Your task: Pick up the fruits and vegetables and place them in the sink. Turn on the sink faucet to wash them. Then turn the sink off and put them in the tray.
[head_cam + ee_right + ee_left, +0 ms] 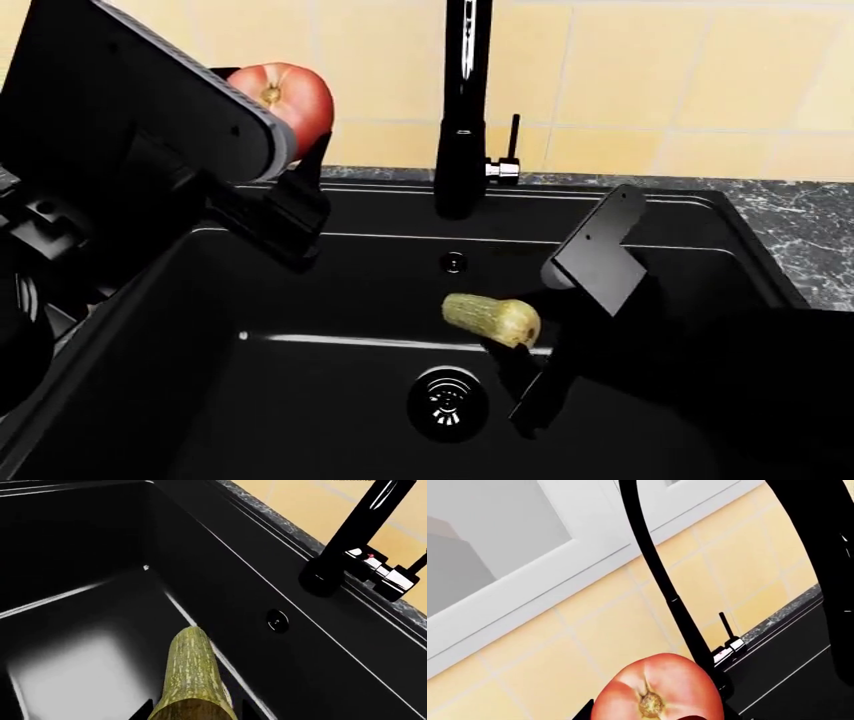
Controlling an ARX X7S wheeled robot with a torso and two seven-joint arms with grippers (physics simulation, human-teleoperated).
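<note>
Both arms over the black sink (747, 250), each carrying one piece of produce.

The left gripper (287, 150) pinches the round red tomato (283, 100) between its fingers, holding it above the sink's back-left corner, level with the yellow wall tiles (627, 80) — its stem scar shows in the left wrist view (657, 692). The right gripper (521, 345) is clamped on the striped yellow-green squash (490, 318), which hangs inside the basin just above the round metal drain (447, 398), free end toward the sink's left side. The right wrist view shows the squash (192, 675) clear of the basin floor. The tall black faucet (462, 110) stands at the back rim's middle, its thin lever handle (514, 135) upright, between the two arms. The small overflow hole (454, 263) sits on the back wall below it.
</note>
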